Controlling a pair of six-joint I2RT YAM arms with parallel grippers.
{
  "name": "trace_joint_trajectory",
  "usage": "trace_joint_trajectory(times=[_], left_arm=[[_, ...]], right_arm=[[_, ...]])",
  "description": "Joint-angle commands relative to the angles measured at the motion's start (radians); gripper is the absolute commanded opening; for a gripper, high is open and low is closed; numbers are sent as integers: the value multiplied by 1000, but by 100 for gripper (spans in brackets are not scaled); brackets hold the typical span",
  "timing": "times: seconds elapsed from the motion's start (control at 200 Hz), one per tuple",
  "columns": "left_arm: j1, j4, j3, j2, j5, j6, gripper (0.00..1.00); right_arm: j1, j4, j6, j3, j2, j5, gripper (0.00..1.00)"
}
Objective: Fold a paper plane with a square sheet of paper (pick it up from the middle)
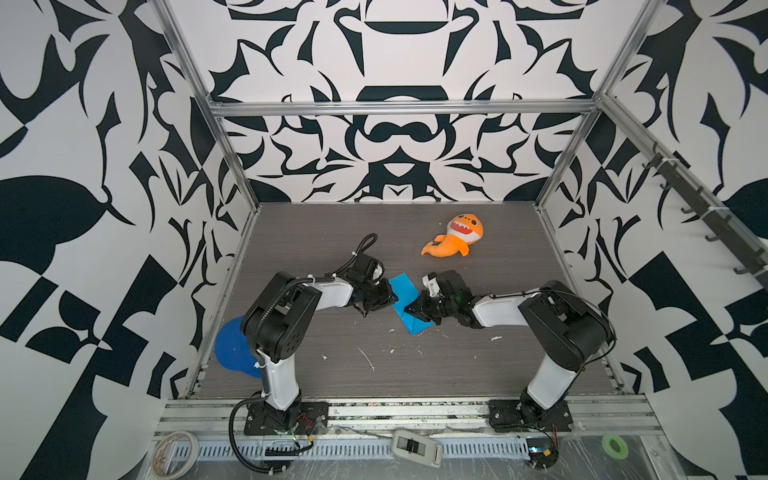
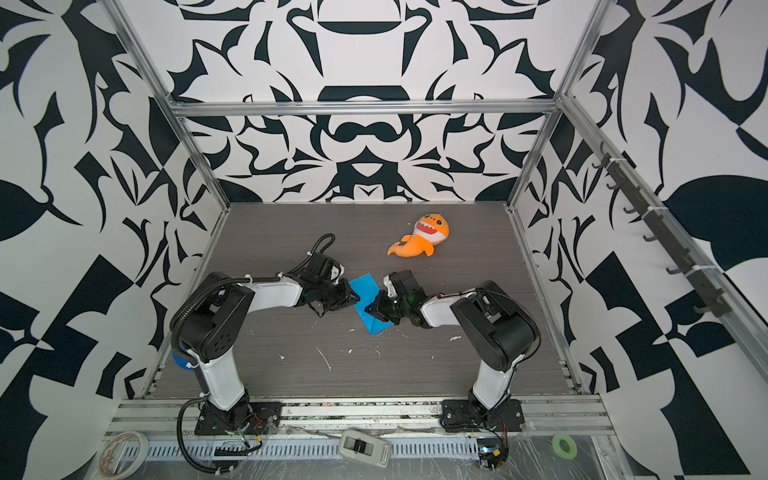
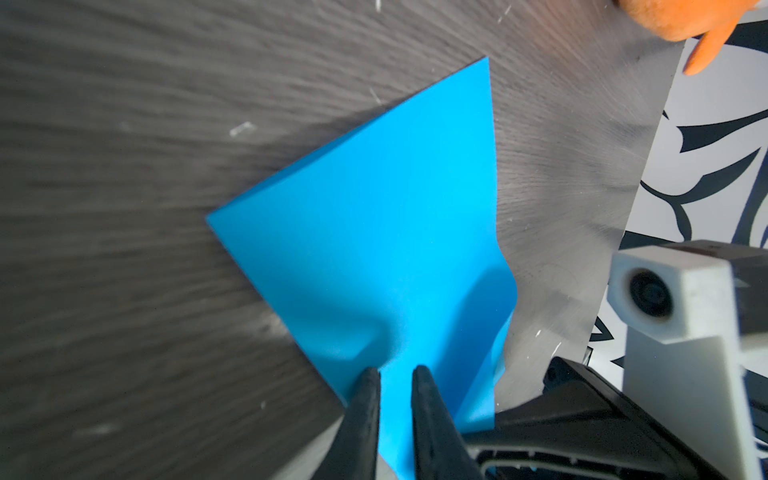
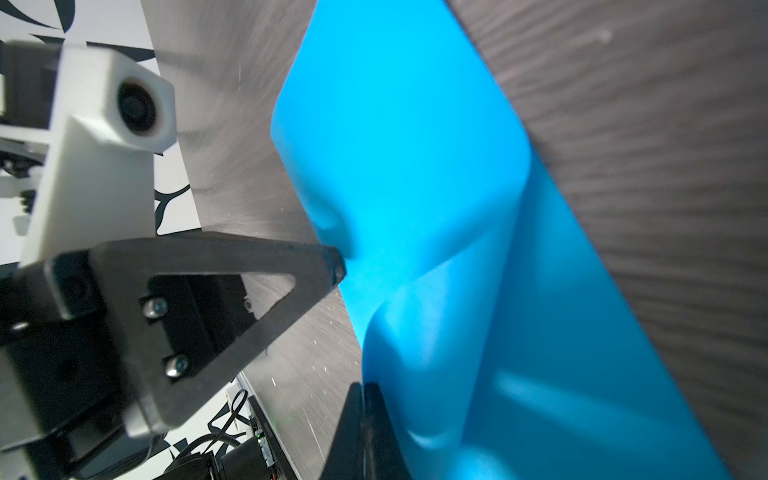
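Observation:
The square sheet of paper (image 1: 405,291) (image 2: 365,289), bright blue, lies mid-table between both arms as a folded strip with one part lifted and curled. My left gripper (image 1: 392,296) (image 3: 395,374) meets it from the left. Its fingers stand a little apart, pressing down on the sheet (image 3: 374,228). One left fingertip (image 4: 336,266) dents the paper. My right gripper (image 1: 409,309) (image 4: 365,388) has its jaws pressed together on the curled edge of the sheet (image 4: 415,145). No paper plane is in view.
An orange shark plush (image 1: 455,237) lies at the back right. A dark blue disc (image 1: 232,349) sits at the left edge, partly behind the left arm. White flecks dot the wood-grain table (image 1: 374,374). Tape rolls (image 1: 174,451) (image 1: 615,445) lie beyond the front rail.

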Motion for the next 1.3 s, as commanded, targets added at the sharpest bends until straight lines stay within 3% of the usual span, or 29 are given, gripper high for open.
trace_joint_trajectory(times=[0.0,0.565,0.975,1.295], left_arm=[[1,-61,-35,36,-56,-7,19],[0,-64,-32,34,-59,-10,19],[0,-66,-32,38,-57,-12,19],[1,-67,-32,37,-60,-12,19]], right_arm=[[4,42,4,-5,1,18,6],[4,46,-11,-42,7,38,10],[4,176,25,-56,61,-30,11],[4,210,43,-73,80,-11,11]])
